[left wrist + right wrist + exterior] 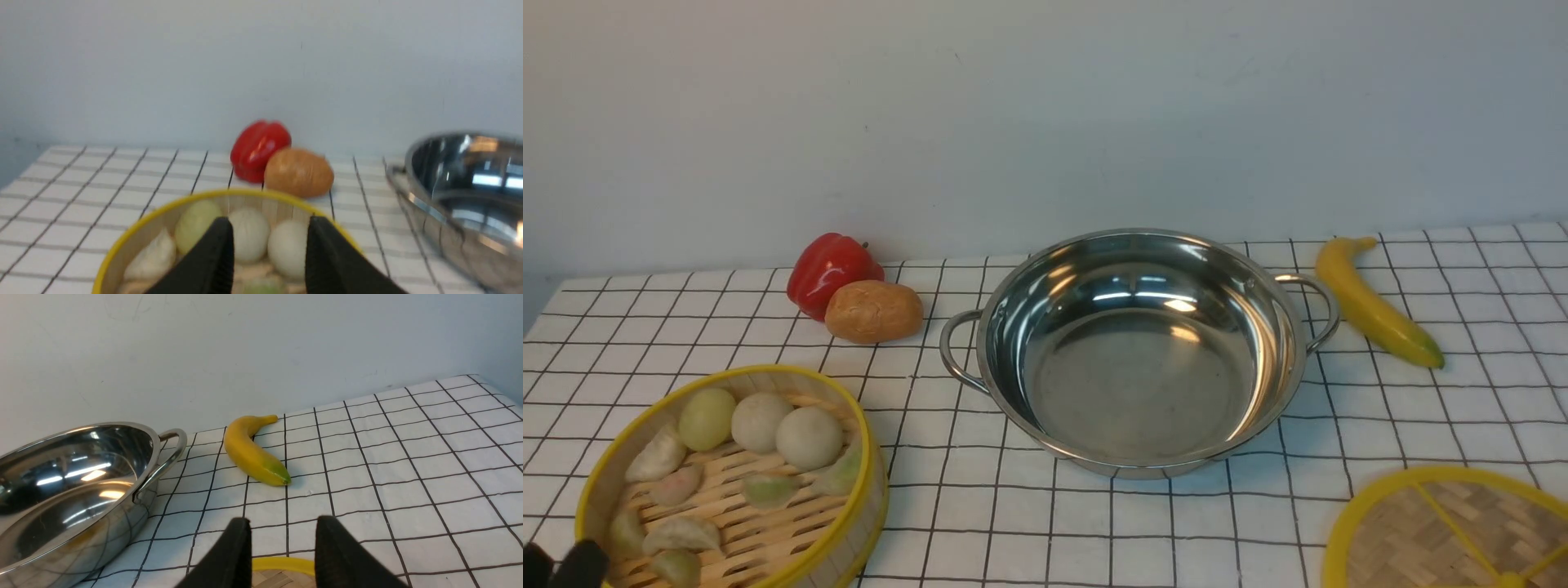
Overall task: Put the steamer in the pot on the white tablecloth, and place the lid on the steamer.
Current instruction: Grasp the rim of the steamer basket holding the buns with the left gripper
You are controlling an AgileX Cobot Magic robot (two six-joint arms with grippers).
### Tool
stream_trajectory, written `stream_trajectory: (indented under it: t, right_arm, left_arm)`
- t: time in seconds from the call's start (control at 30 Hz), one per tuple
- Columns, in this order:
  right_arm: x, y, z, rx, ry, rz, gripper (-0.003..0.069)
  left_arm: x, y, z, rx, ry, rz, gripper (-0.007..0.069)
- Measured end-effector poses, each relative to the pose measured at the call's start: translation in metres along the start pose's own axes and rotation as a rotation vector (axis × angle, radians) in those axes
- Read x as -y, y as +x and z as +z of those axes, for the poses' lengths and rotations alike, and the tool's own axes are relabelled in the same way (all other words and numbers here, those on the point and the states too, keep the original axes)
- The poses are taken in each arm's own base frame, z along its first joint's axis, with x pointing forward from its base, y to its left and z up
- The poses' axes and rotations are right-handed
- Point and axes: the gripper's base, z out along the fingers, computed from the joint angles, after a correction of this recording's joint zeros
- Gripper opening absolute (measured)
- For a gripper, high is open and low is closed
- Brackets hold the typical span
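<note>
The steamer (pixel 727 482), a bamboo basket with a yellow rim holding dumplings and buns, sits on the white tablecloth (pixel 1094 531) at the front left. The empty steel pot (pixel 1139 351) stands in the middle of the cloth. At the front right lies the lid (pixel 1445 531), partly cut off by the frame. My left gripper (pixel 269 222) hovers just short of the steamer, open, with buns showing between its fingers (pixel 216 257). Only its black tips (pixel 557 563) show in the front view. My right gripper (pixel 282 522) is open above the lid's yellow rim (pixel 282 564).
A red pepper (pixel 829 269) and a brown potato (pixel 874 310) lie behind the steamer, left of the pot. A banana (pixel 1372 306) lies right of the pot's right handle. A pale wall closes off the back of the table.
</note>
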Motion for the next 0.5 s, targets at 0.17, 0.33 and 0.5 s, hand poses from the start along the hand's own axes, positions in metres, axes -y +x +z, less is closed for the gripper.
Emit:
stream_trajectory:
  t: [0.17, 0.33, 0.5]
  right_arm:
    - [0.0, 0.0, 0.0, 0.0, 0.0, 0.0, 0.024]
    - [0.0, 0.0, 0.0, 0.0, 0.0, 0.0, 0.024]
    - [0.0, 0.0, 0.0, 0.0, 0.0, 0.0, 0.024]
  left_arm:
    - [0.0, -0.008, 0.0, 0.079, 0.006, -0.208, 0.0243]
    - [0.0, -0.01, -0.001, 0.099, 0.012, -0.317, 0.0243]
    - [-0.001, -0.014, -0.001, 0.143, 0.008, -0.345, 0.0243]
